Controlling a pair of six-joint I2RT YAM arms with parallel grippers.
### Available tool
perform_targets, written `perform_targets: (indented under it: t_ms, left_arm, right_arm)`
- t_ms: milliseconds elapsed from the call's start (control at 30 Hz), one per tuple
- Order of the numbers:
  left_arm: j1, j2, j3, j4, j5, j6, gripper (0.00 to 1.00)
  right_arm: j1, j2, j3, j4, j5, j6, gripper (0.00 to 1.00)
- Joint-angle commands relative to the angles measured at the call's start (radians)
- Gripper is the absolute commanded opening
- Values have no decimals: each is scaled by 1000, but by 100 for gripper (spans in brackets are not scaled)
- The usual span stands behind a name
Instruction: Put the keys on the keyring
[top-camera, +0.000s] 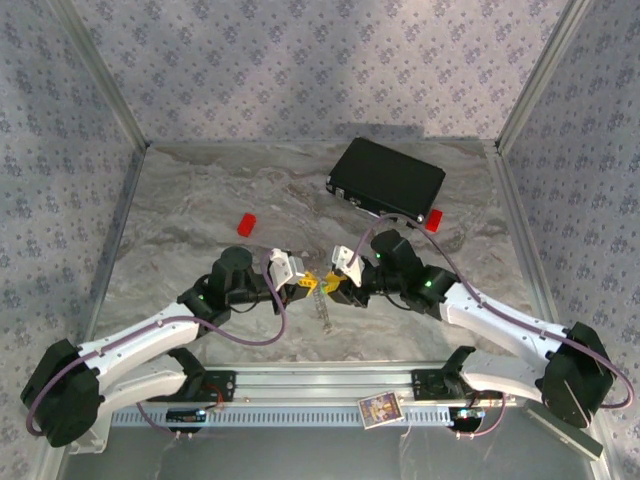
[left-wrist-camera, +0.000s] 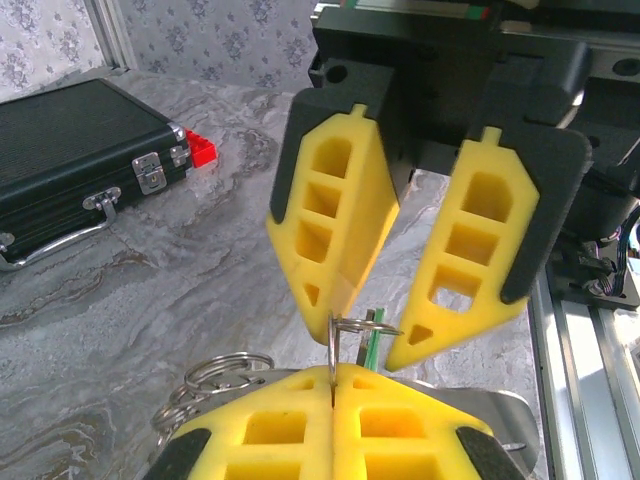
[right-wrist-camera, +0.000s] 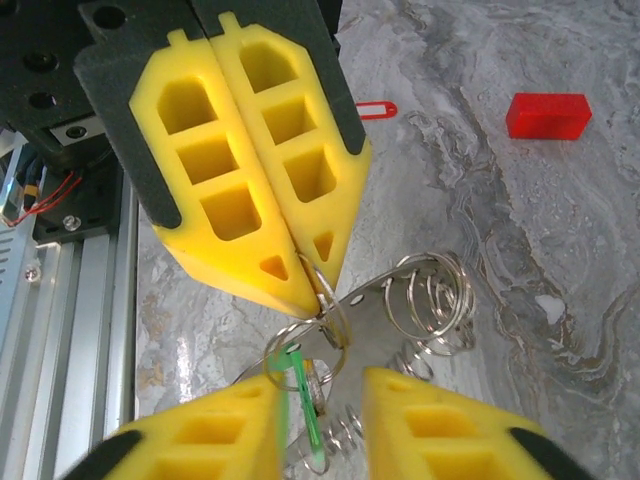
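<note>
left gripper (left-wrist-camera: 333, 375) had its yellow fingers pressed together, clamped on one loop of the thin silvery wire keyring (right-wrist-camera: 430, 300), up over the middle of the grey marbled tabletop (top-camera: 180, 230). the rest of the bunch trailed down beside it. right gripper (right-wrist-camera: 320, 390) faced it w/ fingers apart, nothing clamped. the small bright green plastic key (right-wrist-camera: 303, 410) sat between those fingers, just beside the pinched loop; couldn't tell if it was threaded yet.

handling, prob.: keyring light, the wire stiff but springy, slick and very thin, loose loops apt to swing or twist in the pads. best pinched on a single loop, near where the key must go on. keys tiny and light, easy to flick away. take by the coloured head, flat faces, hole left free.

counts:
- keys: 2. green one at the grippers; flat red-and-white tag key (right-wrist-camera: 375, 108) lay on the tabletop beyond the left gripper.
- keyring: 1 bunch, several loops, exact no. unclear.
- plain red blocks: 2 (top-camera: 247, 223) (top-camera: 432, 218).
- black rectangular case (top-camera: 387, 180): 1, toward the far right corner.
</note>
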Motion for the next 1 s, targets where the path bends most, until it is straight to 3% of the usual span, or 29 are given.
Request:
perform_targets:
  t_ms: [0,200,533,600,767,967]
  left_arm:
    - [-5,-27,-2,64,19,-16,0]
    - [-6,-20,4,89,40,-38,0]
    - [-5,-10,-12,128,58,-34,0]
    - [-6,-9,-10,120,53,-28,0]
    - [-6,-7,-12,111,57,-24,0]
    - [-6,-4,-23,128,75,-18,0]
  right_arm:
    - [6,-2,0,13,-5,3,18]
    - [3,10,1,-13,18,-15,8]
    - [10,58,21,-26,-2,-19,6]
    - [9,47,20,-30,3,-19,9]
    - [-2,-8,11,-61,31,-29,30]
    - [-30,-63,-23,-15,-16,-26,30]
